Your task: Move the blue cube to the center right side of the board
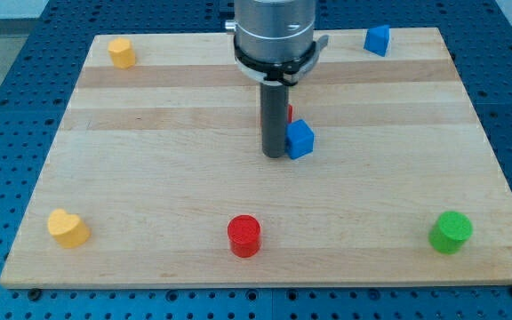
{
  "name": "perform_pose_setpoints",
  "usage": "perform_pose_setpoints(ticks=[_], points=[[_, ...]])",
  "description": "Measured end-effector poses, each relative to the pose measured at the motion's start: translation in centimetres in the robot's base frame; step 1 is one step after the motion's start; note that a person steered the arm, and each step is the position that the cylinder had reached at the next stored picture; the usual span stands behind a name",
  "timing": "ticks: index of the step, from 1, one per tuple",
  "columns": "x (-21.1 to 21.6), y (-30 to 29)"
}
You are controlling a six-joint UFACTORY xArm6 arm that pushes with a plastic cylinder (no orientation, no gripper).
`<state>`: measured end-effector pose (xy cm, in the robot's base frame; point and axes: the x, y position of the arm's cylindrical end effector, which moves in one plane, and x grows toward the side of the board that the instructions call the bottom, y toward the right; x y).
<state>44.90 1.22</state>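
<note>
My tip presses the blue cube's left face near the board's centre — no jaws on this rod.

Bare wooden board runs from the cube to the right edge; the green cylinder sits low right — blue pegboard table surrounds.

My tip touches the left face of the blue cube near the board's middle. To the cube's right, bare wood runs open to the right edge. A red block, mostly hidden behind my rod, sits just beyond the cube. A blue block stands at the far right corner and a green cylinder at the near right corner, both well apart from that open lane.
</note>
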Motion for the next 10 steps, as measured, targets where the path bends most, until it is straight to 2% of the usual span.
perform_pose_setpoints(ticks=[1,3,5,10], points=[[-0.1,1.3],[-3.1,5.0],[-3.2,10.2],[-5.4,11.7]])
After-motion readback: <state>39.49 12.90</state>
